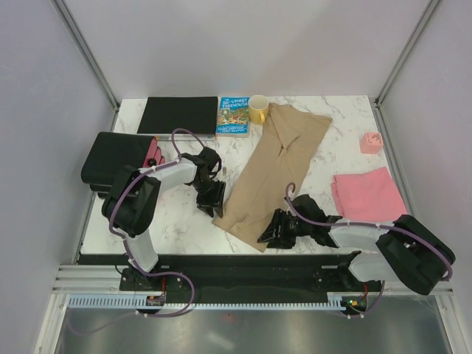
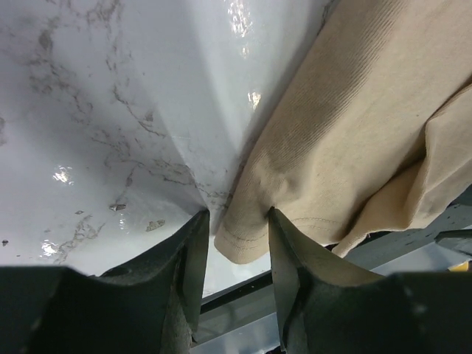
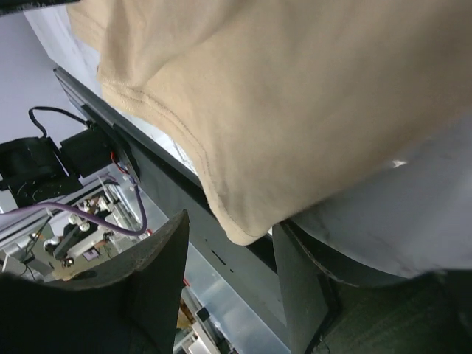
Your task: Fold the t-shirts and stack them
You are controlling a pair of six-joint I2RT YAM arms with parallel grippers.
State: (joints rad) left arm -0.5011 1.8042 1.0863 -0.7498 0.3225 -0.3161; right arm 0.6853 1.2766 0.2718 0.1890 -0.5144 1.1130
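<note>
1. White marble-patterned table [image 1: 346, 133]: it carries everything listed below.
2. Tan soft cotton t-shirt [image 1: 273, 162]: folded lengthwise into a long strip that runs diagonally from the far middle of the table to the near edge. You have both of its near corners at your fingers.
 - The near-left hem corner [image 2: 240, 240] lies in the gap of your left gripper [image 1: 212, 206], between its two dark fingers [image 2: 184, 280]. These are parted and not pinching. The cloth is just beside the one on the right of the left wrist view.
 - The near-right corner [image 3: 240, 225] is just short of the table edge between the spread fingers [image 3: 158, 273] of your right gripper [image 1: 267, 236]. That gripper is also released, with clear room only on the left of the right wrist view.
3. Pink-and-black drawer box [image 1: 110, 158]: well to the left of your left fingers.
4. Flat black rectangular pad [image 1: 179, 114]: beyond your left fingers, at the far edge.
5. Plain pink t-shirt [image 1: 366, 193]: folded into a flat square, to the right of your right fingers and apart from them.
6. Blue illustrated book [image 1: 233, 116]: just beside the pad.
7. Yellow mug [image 1: 259, 109]: touching the tan shirt's far end.
8. Small pink block [image 1: 371, 142]: beyond the pink shirt.
</note>
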